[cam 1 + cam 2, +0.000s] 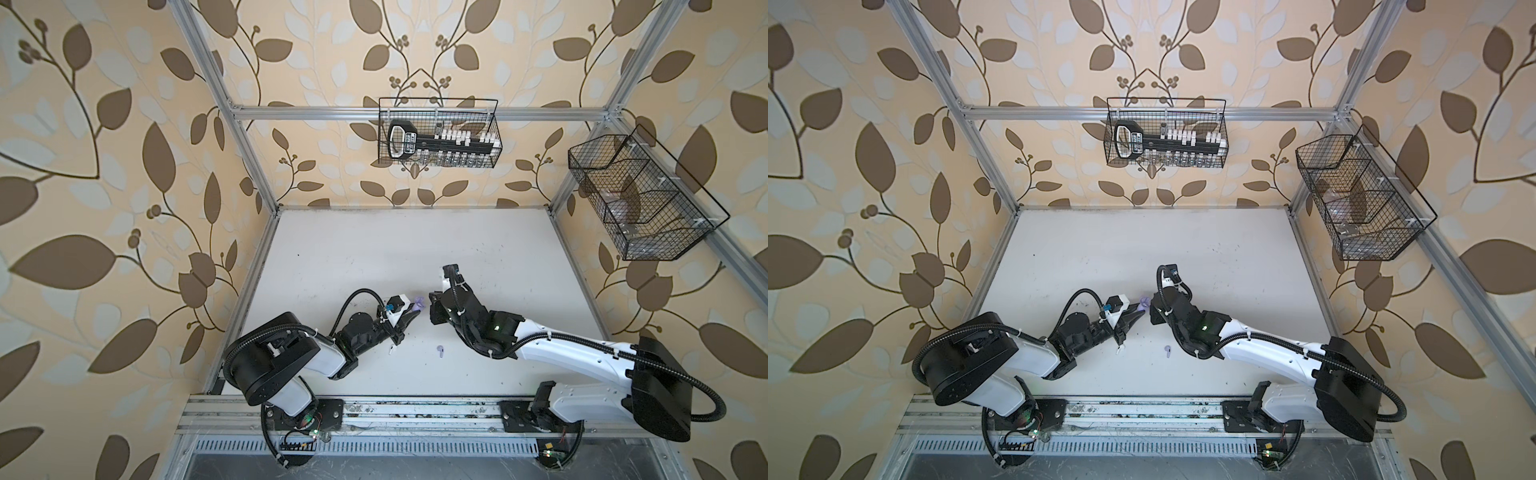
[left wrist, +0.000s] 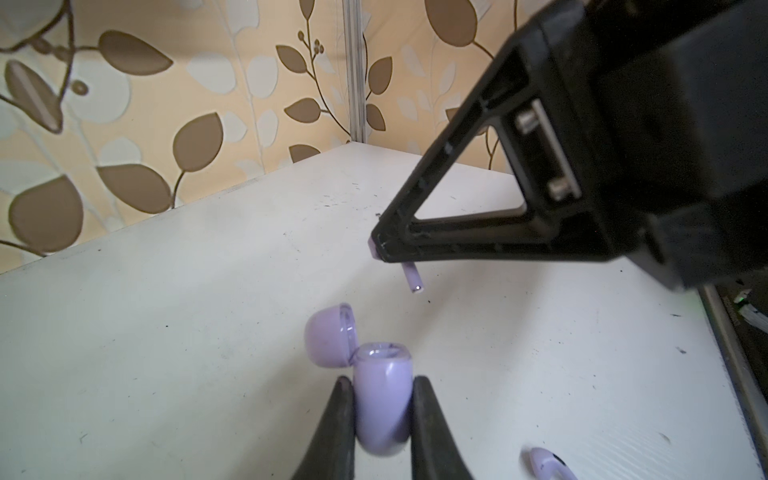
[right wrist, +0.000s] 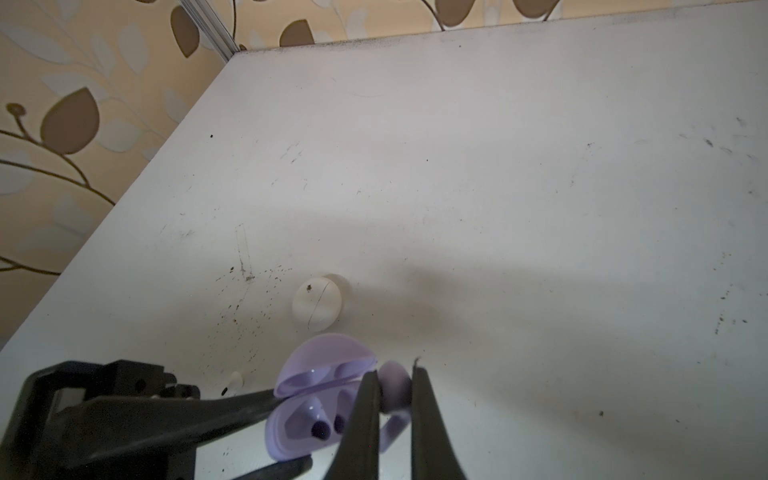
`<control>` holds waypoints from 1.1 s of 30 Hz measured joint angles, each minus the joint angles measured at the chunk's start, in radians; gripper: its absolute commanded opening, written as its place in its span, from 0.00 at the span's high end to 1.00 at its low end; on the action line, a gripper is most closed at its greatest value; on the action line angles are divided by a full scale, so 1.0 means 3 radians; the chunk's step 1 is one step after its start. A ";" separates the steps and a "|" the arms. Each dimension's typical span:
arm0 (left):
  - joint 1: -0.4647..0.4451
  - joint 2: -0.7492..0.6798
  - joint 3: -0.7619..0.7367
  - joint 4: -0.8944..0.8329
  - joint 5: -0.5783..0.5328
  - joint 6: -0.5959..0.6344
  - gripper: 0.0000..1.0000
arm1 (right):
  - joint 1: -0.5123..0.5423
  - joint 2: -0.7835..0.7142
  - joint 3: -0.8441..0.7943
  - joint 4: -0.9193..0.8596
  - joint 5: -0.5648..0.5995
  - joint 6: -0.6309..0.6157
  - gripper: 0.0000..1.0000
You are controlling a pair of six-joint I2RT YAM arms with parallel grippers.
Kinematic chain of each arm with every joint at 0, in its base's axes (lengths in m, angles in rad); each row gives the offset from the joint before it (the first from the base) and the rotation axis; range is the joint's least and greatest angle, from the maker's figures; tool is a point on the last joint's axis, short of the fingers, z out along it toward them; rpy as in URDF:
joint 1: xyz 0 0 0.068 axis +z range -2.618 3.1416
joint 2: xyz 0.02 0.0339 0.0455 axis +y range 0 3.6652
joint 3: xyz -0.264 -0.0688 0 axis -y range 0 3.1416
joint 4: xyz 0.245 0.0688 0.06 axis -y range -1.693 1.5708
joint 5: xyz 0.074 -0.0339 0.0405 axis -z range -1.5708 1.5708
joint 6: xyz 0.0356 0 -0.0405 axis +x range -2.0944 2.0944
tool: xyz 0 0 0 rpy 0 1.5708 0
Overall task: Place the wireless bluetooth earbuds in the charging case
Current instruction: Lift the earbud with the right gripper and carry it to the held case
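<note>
White table (image 3: 498, 166); left pincer (image 2: 382, 380) tight on open lavender case (image 2: 382, 407); right pincer (image 3: 395, 372) tight on lavender earbud (image 3: 392, 392)

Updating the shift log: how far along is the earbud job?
Done: lavender case open, steadied by the left hand. In hand: right hand holds a lavender earbud close to it; none looks seated yet. Left: second lavender earbud and a white earbud lie on the table; white case is shut.

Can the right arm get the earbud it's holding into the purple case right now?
Probably yes. The left gripper holds the lavender case with its lid open, and the right gripper holds the lavender earbud close by, with nothing between them.
</note>
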State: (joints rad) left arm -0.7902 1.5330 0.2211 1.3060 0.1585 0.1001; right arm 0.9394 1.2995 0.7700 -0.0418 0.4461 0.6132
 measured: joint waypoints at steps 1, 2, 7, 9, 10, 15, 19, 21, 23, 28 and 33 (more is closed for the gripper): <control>0.0000 0.0000 0.0000 0.0000 0.0000 0.0000 1.00 | 0.0005 0.0037 0.0029 0.0003 -0.0004 0.0001 0.92; 0.0000 0.0000 0.0000 0.0000 0.0000 0.0000 1.00 | 0.0011 0.0071 0.0057 -0.0001 -0.0005 0.0003 0.92; 0.0000 0.0000 0.0001 -0.0001 0.0000 0.0001 1.00 | 0.0036 0.0195 0.0150 -0.0004 -0.0011 0.0003 0.92; 0.0000 0.0000 0.0001 -0.0001 0.0000 0.0001 1.00 | 0.0048 0.0234 0.0175 -0.0008 -0.0015 0.0003 0.92; 0.0000 0.0000 0.0001 -0.0001 0.0000 0.0001 1.00 | 0.0058 0.0256 0.0188 -0.0009 -0.0019 0.0003 0.92; 0.0000 -0.0001 0.0000 -0.0031 -0.0001 0.0001 1.00 | 0.0088 0.0303 0.0215 -0.0032 -0.0015 0.0001 0.93; 0.0000 -0.0001 0.0001 -0.0051 -0.0001 0.0001 1.00 | 0.0100 0.0312 0.0226 -0.0047 -0.0014 0.0001 0.92; 0.0000 -0.0001 0.0001 -0.0058 -0.0003 0.0001 1.00 | 0.0107 0.0327 0.0228 -0.0047 -0.0003 0.0001 0.93; 0.0000 -0.0001 0.0000 -0.0065 -0.0004 0.0001 1.00 | 0.0116 0.0341 0.0228 -0.0048 0.0023 0.0003 0.93; 0.0000 -0.0004 0.0000 -0.0069 -0.0004 0.0003 1.00 | 0.0137 0.0342 0.0228 -0.0051 0.0078 0.0033 0.93; 0.0000 -0.0004 0.0000 -0.0062 -0.0004 0.0003 1.00 | 0.0141 0.0341 0.0228 -0.0056 0.0111 0.0093 0.93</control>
State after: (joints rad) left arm -0.7902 1.5318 0.2211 1.2873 0.1574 0.1009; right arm 0.9817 1.4017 0.8383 -0.0586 0.4793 0.6411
